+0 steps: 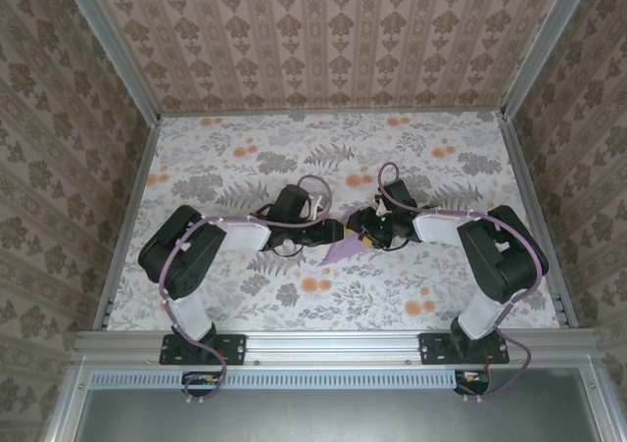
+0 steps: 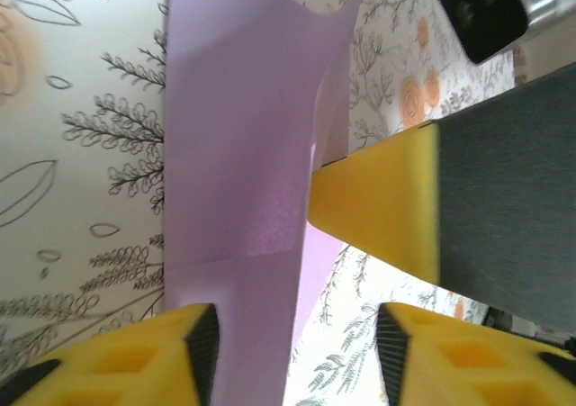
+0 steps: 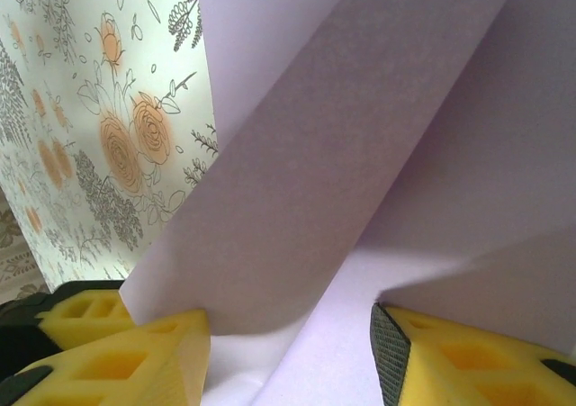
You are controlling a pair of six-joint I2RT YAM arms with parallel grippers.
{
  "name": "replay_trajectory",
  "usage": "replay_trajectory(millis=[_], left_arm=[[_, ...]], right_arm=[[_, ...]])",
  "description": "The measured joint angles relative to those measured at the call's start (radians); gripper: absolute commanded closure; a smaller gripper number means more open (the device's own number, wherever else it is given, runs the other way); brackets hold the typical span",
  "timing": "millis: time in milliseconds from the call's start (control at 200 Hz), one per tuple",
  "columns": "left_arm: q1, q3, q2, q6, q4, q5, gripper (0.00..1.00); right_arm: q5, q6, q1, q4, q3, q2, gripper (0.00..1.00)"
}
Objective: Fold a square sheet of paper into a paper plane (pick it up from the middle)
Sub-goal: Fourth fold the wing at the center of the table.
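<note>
The lavender sheet of paper (image 1: 342, 250) lies folded at the table's middle, with a pointed corner toward the near left. Both grippers meet right above it. My left gripper (image 1: 345, 230) is open; in the left wrist view a raised folded flap (image 2: 241, 154) runs past the left finger (image 2: 171, 356), and bare table shows across the rest of the gap (image 2: 297, 356). A yellow finger of the right gripper (image 2: 378, 210) presses in against the flap's edge. My right gripper (image 1: 365, 230) is open too, its fingers straddling a slanting upright flap (image 3: 342, 172) over flat paper (image 3: 290, 356).
The floral tabletop (image 1: 294, 158) stretches around the arms, bounded by metal rails (image 1: 127, 217) and patterned walls on the left, right and back. The left arm's elbow (image 1: 176, 251) and the right arm's elbow (image 1: 505, 256) sit near the front corners.
</note>
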Motion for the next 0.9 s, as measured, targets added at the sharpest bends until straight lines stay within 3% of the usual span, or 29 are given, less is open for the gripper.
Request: replay_trajectory(millis=[170,345,565,900], left_arm=[[0.015,-0.027,-0.098,0.010,-0.034,-0.032,0.42],[0.003,-0.029,-0.154,0.031,-0.074,-0.063,0.60],[-0.069,-0.024,-0.145,0.055,-0.116,-0.075,0.76],[-0.083,0.042,-0.028,0.071,-0.177,-0.090,0.83]], right_arm=[[0.003,-0.007,0.000,-0.032,0.019,0.008,0.44],[0.009,-0.007,0.000,-0.081,0.051,0.023,0.44],[0.018,-0.006,0.001,-0.122,0.076,0.035,0.45],[0.024,-0.007,0.003,-0.160,0.100,0.048,0.46]])
